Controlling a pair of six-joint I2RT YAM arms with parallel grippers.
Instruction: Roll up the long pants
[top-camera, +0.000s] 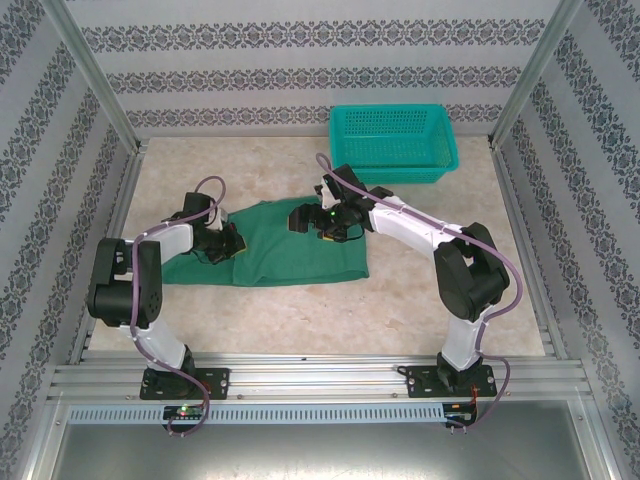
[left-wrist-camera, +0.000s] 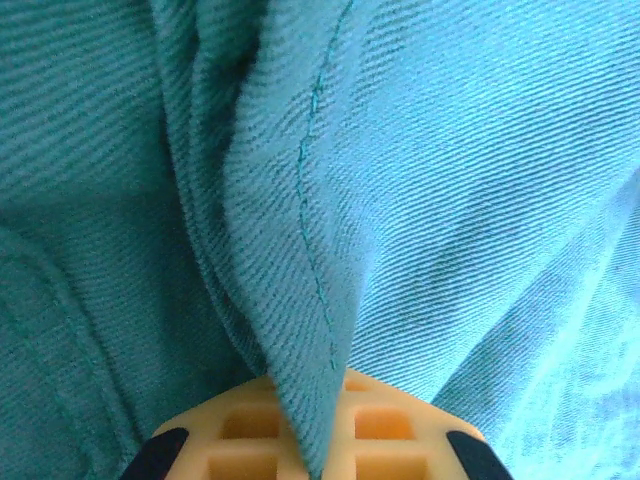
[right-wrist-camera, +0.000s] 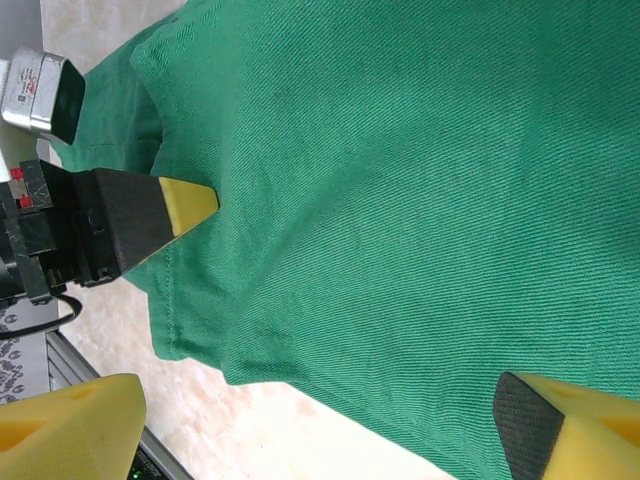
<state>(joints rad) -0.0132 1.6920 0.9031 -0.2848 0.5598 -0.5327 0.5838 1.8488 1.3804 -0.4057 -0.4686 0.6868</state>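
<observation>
You have one pair of long pants (top-camera: 290, 255) on the table (top-camera: 300, 330). It lies flat near the middle, a little to the left, and its long axis goes from left to right in the top view, across in front of both arms. The left arm (top-camera: 165, 240) reaches onto the left part of the cloth, and its jaws are closed on a fold of the pants: in the left wrist view a ridge of green cloth with a stitched seam runs down between the orange pads (left-wrist-camera: 380, 425). The right arm (top-camera: 410, 225) hangs over the pants near their far edge, toward their right end. Its jaws are wide open and hold nothing; in the right wrist view the two yellow fingertips (right-wrist-camera: 70, 425) stand well apart, with the cloth spread below them. In that same view you can see the left jaws touching the cloth at its left side. I judge that the left arm is nearer to the end where a roll would start, and that the roll should then travel along the long axis, toward the right. For the count: one pair of pants, one teal basket (top-camera: 392, 170) at the far side of the table, a little apart from the cloth, and two arms. If the right jaws take the cloth out of line with the left jaws, the roll may go crooked.
</observation>
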